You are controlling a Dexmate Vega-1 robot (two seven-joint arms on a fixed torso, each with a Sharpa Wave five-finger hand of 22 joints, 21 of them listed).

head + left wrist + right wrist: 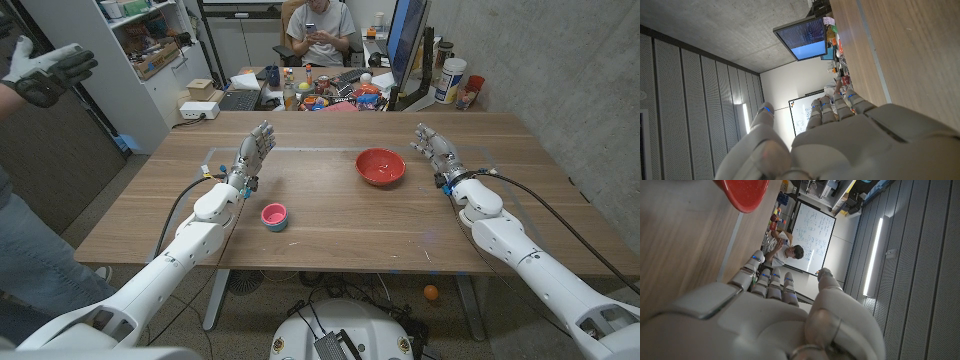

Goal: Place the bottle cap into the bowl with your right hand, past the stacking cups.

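- Left arm (pixel 170 262): white, enters from the near left corner of the head view and reaches forward over the wooden table (pixel 330 225).
- Right arm (pixel 540 265): white, enters from the near right corner; a black cable runs along it.
- Left hand (pixel 252 152): stands over the table's left half, fingers apart and pointing away from the robot, holding nothing. In the left wrist view the same hand (pixel 840 140) shows from behind, fingers extended and spread.
- Right hand (pixel 434 150): stands over the table's right half, fingers apart, holding nothing. In the right wrist view the hand (pixel 775 315) shows fingers straight and empty.
- Stacking cups (pixel 274 216): 2 small cups, a pink one inside a blue one, on the table just beside the left forearm, near the front.
- Bowl (pixel 381 166): red, empty as far as can be seen, on the table between the 2 hands, nearer the right; its rim also shows in the right wrist view (pixel 742 192).
- Bottle cap: cannot be told apart in any view.
- Seated person (pixel 318 35): behind the table, holding a phone.
- Gloved hand (pixel 45 70): of a second person at the left edge.
- Monitor (pixel 802 37): lit screen with text lines too small to read.
- Whiteboard (pixel 812 237): handwriting present, illegible.
- White tub (pixel 451 80): on the back desk, label unreadable.
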